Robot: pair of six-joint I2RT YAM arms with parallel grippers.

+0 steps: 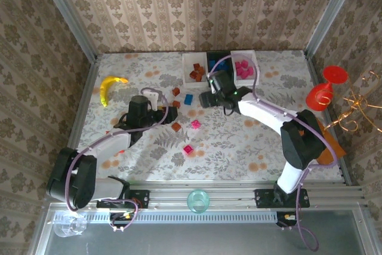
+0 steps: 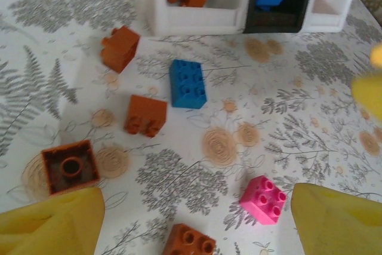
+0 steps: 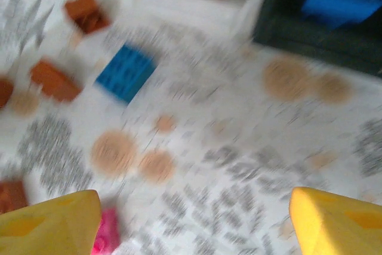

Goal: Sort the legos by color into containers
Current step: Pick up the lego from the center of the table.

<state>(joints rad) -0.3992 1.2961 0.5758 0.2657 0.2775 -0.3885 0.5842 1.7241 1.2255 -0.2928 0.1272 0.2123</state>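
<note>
Yellow fingers (image 2: 54,222) of your left gripper (image 2: 194,222) stand wide apart and hold nothing, above loose legos (image 2: 145,114). Your right gripper (image 3: 194,225) is wide and empty too, near the black tray (image 2: 280,23). Sorting looks half done. Next, drop down and pinch the pink brick (image 2: 264,198).

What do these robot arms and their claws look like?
Both the left arm and the right arm are white tubes linked by black joints, each trailing a looping lilac cable. A tiny green light glows near the right wrist. The left claw and right claw have yellow fingers.
</note>
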